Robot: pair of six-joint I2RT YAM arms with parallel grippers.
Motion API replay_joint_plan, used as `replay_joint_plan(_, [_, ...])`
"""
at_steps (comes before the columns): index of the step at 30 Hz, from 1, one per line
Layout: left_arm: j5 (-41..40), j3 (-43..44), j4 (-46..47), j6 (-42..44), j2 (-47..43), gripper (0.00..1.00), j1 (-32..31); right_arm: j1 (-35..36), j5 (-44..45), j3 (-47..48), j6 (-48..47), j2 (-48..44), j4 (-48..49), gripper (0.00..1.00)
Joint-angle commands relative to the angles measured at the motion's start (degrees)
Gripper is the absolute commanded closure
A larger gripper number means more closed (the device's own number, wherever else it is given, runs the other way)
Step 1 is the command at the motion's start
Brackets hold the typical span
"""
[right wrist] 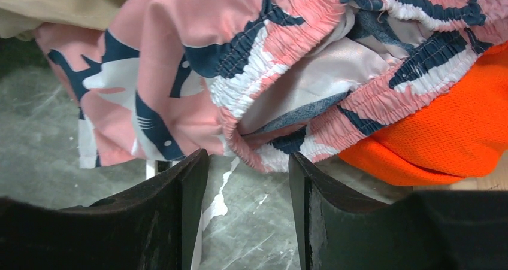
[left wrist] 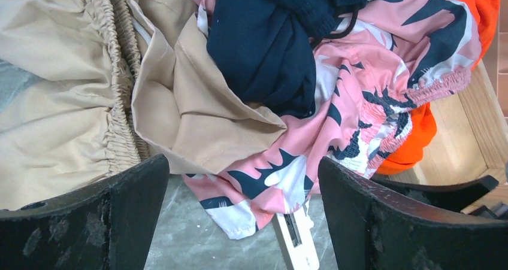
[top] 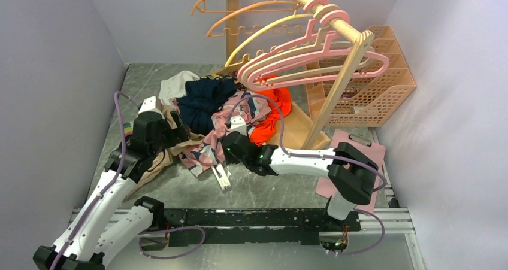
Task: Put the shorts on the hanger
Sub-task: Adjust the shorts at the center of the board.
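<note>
The shorts (top: 211, 139), pink with a navy-and-white print, lie crumpled in the clothes pile at the table's middle. In the left wrist view one leg hem of the shorts (left wrist: 263, 180) lies on the table just beyond my left gripper (left wrist: 242, 216), whose jaws stand wide open and empty. My right gripper (right wrist: 248, 168) is half open and closing, its fingertips right at the gathered waistband of the shorts (right wrist: 263, 60), with only bare table between them. Pink hangers hang on the wooden rail at the back right, the frontmost being the hanger (top: 311, 66).
A tan garment (left wrist: 60, 72), a navy garment (left wrist: 263, 48) and an orange-red garment (right wrist: 443, 132) crowd the shorts. A white clip strip (left wrist: 296, 240) lies under the hem. Orange hangers (top: 239, 6), a yellow hanger (top: 263, 36), the rack's base (top: 299, 135) and a peach basket (top: 383, 84) stand behind.
</note>
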Motion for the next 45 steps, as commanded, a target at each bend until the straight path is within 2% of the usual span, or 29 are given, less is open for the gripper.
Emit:
replay_joint_plan(1, [3.0, 0.3, -2.0, -0.3, -1.5, 0.03, -0.2, -0.3, 2.5, -0.7, -0.7, 0.8, 3.1, 0.45])
replay_joint_plan(3, [3.7, 0.7, -1.9, 0.2, -1.9, 0.04, -0.2, -0.3, 1.7, -1.1, -3.0, 1.1, 5.2, 0.45])
replay_joint_plan(5, [4.6, 1.1, -1.8, 0.7, -2.2, 0.04, -0.2, -0.3, 0.5, -0.4, -4.9, 1.8, 6.0, 0.49])
replay_joint_plan(9, [6.1, 3.4, -2.5, 1.4, -2.8, 0.1, -0.2, 0.2, -3.5, 1.0, -8.5, 0.5, 6.4, 0.78])
replay_joint_plan(13, [5.5, 8.0, -4.6, 2.7, -4.5, 0.11, -0.2, 2.7, -10.1, -0.8, -13.6, -9.5, 10.0, 1.0])
replay_joint_plan(15, [6.1, 10.0, -4.0, 4.3, -5.9, 0.11, -0.2, 3.3, -16.9, 0.2, -15.5, -12.9, 8.9, 1.0])
replay_joint_plan(17, [7.7, 11.4, -2.9, 5.7, -6.7, 0.1, -0.2, 5.1, -20.2, 1.8, -18.5, -15.5, 5.7, 1.0])
replay_joint_plan(21, [11.6, 13.4, -1.1, 6.0, -7.0, 0.07, -0.3, 9.5, -23.8, 4.6, -20.1, -19.8, -0.1, 1.0])
replay_joint_plan(27, [12.8, 13.0, 1.9, 4.0, -7.6, 0.06, -0.2, 12.0, -23.1, 2.7, -15.6, -22.6, -0.8, 1.0])
replay_joint_plan(30, [13.9, 12.2, 2.6, 3.2, -7.6, 0.07, -0.2, 12.0, -22.9, 1.7, -14.3, -20.8, 1.5, 1.0])
replay_joint_plan(36, [15.0, 8.9, -0.9, 0.2, -7.1, 0.1, -0.2, 14.1, -28.2, 4.6, -14.3, -8.8, 5.6, 1.0])
replay_joint_plan(42, [11.1, 7.2, -4.6, -1.6, -8.3, 0.1, -0.2, 15.7, -29.6, 8.7, -15.7, -1.4, 11.3, 1.0])
replay_joint_plan(43, [10.2, 7.2, -5.3, -1.7, -8.5, 0.1, -0.2, 15.9, -29.6, 9.6, -16.0, -1.0, 10.4, 0.94])
replay_joint_plan(44, [9.3, 7.2, -5.9, -1.7, -8.7, 0.09, -0.2, 16.0, -28.8, 10.1, -16.3, -1.1, 9.4, 0.82])
replay_joint_plan(45, [8.5, 7.3, -6.4, -1.7, -8.9, 0.09, -0.2, 16.1, -27.6, 10.0, -16.7, -2.0, 8.6, 0.65])
